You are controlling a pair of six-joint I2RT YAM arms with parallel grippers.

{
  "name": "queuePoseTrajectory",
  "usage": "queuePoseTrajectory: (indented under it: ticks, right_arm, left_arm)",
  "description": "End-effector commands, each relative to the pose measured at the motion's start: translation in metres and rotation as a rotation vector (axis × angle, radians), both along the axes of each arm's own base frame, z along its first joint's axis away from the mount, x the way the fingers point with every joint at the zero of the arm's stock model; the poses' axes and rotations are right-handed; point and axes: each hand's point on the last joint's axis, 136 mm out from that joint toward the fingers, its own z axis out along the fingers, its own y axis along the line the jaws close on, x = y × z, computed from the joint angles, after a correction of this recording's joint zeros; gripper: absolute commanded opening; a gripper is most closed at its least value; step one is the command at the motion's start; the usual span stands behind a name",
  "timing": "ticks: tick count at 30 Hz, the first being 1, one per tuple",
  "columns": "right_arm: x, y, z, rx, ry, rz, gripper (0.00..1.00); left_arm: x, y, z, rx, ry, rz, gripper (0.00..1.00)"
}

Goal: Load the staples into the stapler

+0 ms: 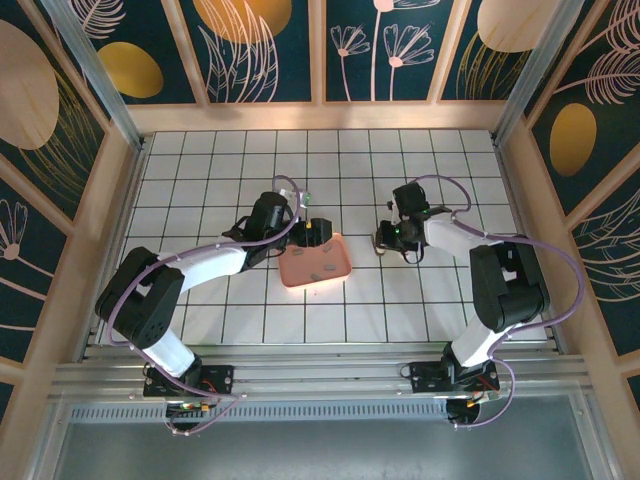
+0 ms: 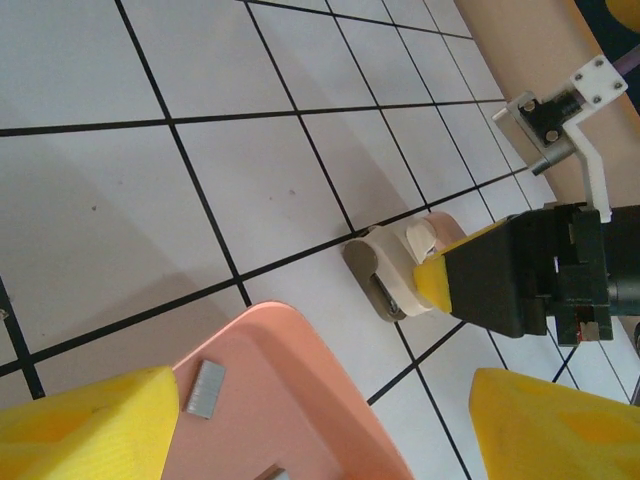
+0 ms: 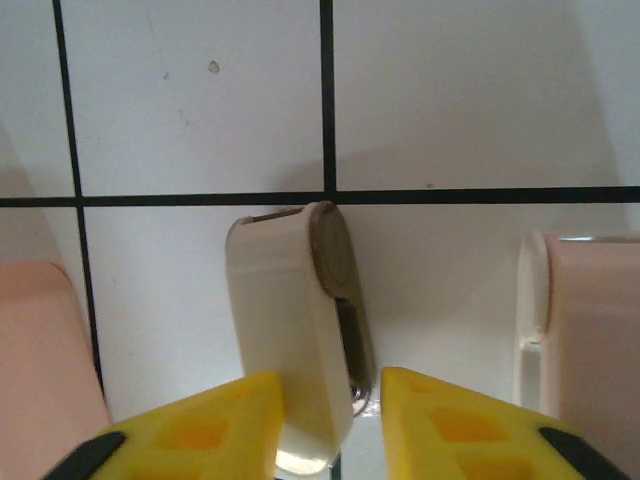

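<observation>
White tiles lie open beyond stapler, near pink tray rim.

A white-tiled counter with dark grout lines spreads under and around both jaws. Beyond the jaws and out to either side, a pale wooden frame borders it, carrying dark teal wall panels painted with golden ovals and thin pale leaves and flowers. Slanted aluminium posts stand at the far corners. Behind the jaws runs a metal rail. Light is even, shadows soft.
</observation>
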Motion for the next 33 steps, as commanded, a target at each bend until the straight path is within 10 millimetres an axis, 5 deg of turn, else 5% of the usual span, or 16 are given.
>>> queuePoseTrajectory:
  ticks: [1, 9, 18, 28, 33]
  right_arm:
    - [-0.008, -0.005, 0.004, -0.033, 0.031, -0.001, 0.40]
    - [0.017, -0.022, 0.045, -0.046, -0.062, -0.035, 0.52]
    - [0.030, -0.067, 0.032, 0.063, -0.019, -0.156, 0.66]
    - [0.024, -0.053, 0.000, 0.248, 0.070, -0.157, 0.72]
    - [0.020, -0.043, -0.001, 0.306, 0.073, -0.152, 0.72]
  left_arm:
    - [0.009, -0.001, 0.013, -0.001, -0.039, 0.005, 0.77]
    - [0.009, 0.007, 0.024, 0.017, -0.075, 0.034, 0.79]
    - [0.009, 0.026, 0.019, 0.041, -0.087, 0.076, 0.79]
    - [0.010, 0.034, 0.021, 0.040, -0.091, 0.097, 0.79]
    - [0.010, 0.036, 0.021, 0.040, -0.091, 0.101, 0.79]
